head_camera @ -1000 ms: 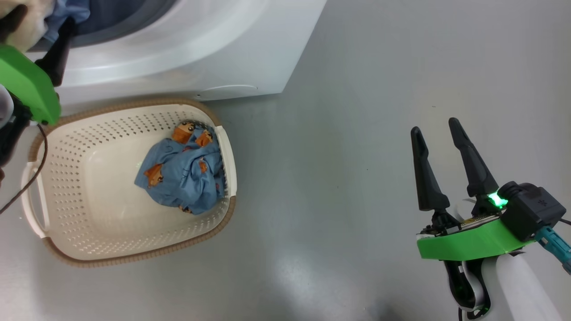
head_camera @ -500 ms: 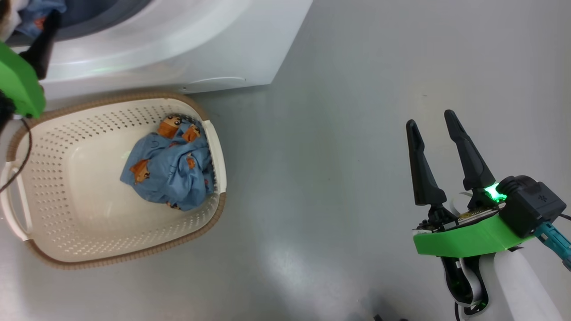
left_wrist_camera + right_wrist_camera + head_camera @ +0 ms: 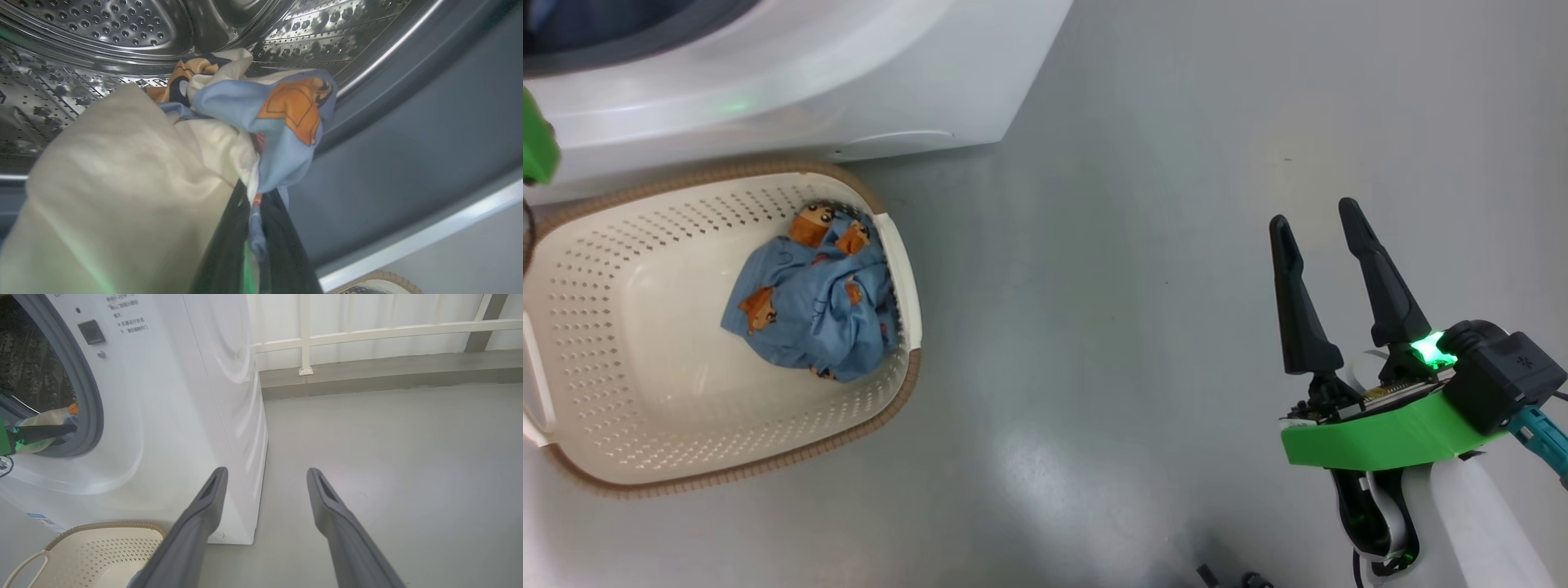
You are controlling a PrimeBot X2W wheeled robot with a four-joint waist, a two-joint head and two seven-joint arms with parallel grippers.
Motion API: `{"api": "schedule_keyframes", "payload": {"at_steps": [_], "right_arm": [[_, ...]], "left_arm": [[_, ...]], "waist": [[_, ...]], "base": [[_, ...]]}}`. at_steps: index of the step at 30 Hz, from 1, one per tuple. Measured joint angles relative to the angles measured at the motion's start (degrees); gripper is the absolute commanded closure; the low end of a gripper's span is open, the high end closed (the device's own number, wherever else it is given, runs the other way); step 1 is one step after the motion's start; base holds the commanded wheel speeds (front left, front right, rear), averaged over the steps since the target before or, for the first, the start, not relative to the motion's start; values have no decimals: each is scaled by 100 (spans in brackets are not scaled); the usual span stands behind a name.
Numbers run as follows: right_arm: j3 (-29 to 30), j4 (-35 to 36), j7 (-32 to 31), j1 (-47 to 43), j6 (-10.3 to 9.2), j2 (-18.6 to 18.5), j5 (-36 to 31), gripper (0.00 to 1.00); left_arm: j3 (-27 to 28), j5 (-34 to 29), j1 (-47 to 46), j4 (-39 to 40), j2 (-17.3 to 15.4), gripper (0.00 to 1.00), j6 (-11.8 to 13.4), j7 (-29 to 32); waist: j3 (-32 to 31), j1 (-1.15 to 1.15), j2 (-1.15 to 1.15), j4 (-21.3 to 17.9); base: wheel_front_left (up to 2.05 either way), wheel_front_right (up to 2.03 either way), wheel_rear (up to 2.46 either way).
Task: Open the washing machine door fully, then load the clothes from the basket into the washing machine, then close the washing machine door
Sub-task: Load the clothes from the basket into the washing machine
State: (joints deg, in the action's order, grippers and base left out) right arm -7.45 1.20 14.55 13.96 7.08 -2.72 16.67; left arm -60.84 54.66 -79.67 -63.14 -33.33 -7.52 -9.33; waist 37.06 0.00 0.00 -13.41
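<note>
Right claw: we find the right claw (image 3: 1312, 212) nearest us, at the lower right of the head view, its two dark fingers spread apart with nothing between them.
Green mount: behind those fingers sits a green mount (image 3: 1380, 437) with a small green lamp lit beside it.
Floor: the claw hangs over plain grey floor (image 3: 1135, 245), well apart from the basket.
Basket: the basket (image 3: 605, 245) stands on the floor just in front of the washing machine, its brown rim near the white front panel.
Garment in the basket: a crumpled light blue garment (image 3: 809, 302) with orange cartoon figures lies inside, against the wall that the head view shows on the right.
Washing machine: the washing machine (image 3: 849, 82) is a white box with its round opening uncovered; in the right wrist view we see a small blue label (image 3: 43, 520) at its lower corner, beside the basket.
Left claw: the left claw (image 3: 257, 196) reaches into that opening, fingers pressed together and pinching a bundle of clothes (image 3: 229, 134).
Bundle: a cream garment (image 3: 122, 183) drapes across the left of the left wrist view, and a blue piece (image 3: 265, 118) with an orange figure bunches above the fingertips.
Where it is: the bundle sits past the blue-grey gasket (image 3: 408, 143), before the perforated steel drum (image 3: 102, 24); we cannot tell whether it touches the drum.
Farthest: a pale railing (image 3: 367, 332) runs along the wall beyond the machine.
</note>
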Motion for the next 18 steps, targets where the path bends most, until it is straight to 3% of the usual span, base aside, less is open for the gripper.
{"api": "schedule_keyframes", "payload": {"at_steps": [9, 15, 18], "right_arm": [[-119, 18, 1, 94, 0, 8, 103, 0], [-168, 64, 1, 142, 0, 15, 155, 0], [-178, 83, 1, 203, 0, 18, 192, 0]], "left_arm": [[36, -147, -582, -363, 86, 100, 10, -441], [296, -310, -892, -303, 122, 100, 221, -514], [787, -414, -1082, 101, 9, 100, 430, -531]], "waist": [[121, 0, 0, -53], [212, 0, 0, -147], [290, 0, 0, -222]], "base": [[0, 0, 0], [0, 0, 0], [0, 0, 0]]}}
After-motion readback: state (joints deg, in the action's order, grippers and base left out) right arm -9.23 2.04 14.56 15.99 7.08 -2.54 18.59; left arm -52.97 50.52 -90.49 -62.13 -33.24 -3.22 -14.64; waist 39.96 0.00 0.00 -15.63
